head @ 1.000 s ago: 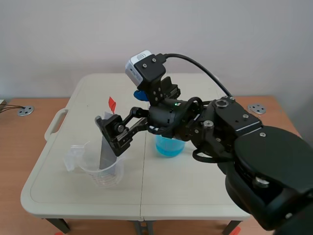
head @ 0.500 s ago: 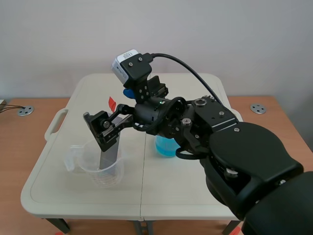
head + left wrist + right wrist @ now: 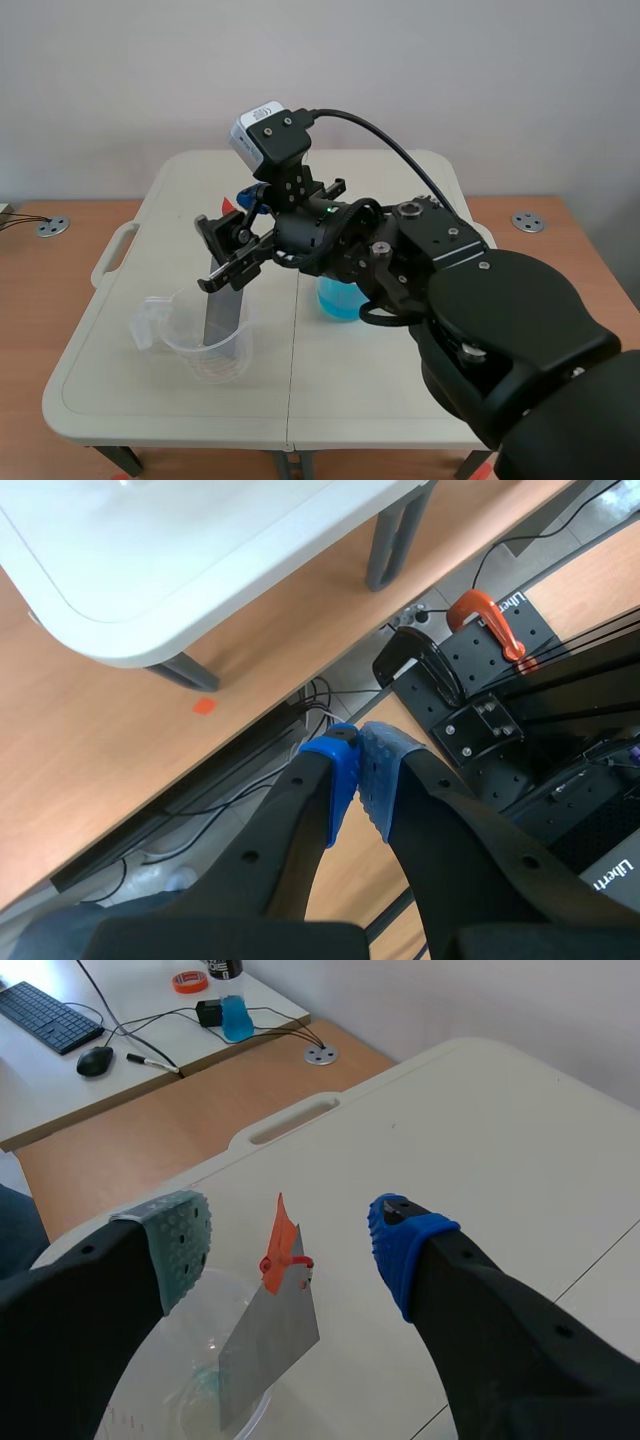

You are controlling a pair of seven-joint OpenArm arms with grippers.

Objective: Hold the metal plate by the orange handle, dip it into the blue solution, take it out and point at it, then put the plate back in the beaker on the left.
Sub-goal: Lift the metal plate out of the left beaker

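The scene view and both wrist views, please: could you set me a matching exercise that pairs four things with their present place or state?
Things:
1. metal plate
2. right hand
3. left hand
4. blue solution

Places and states:
a. shut on nothing, out past the edge of the table
b. open, one finger on each side of the orange handle
c. standing in the clear beaker
d. in a second beaker, to the right of the clear beaker in the scene view

Pairs: 1-c, 2-b, 3-a, 4-d.
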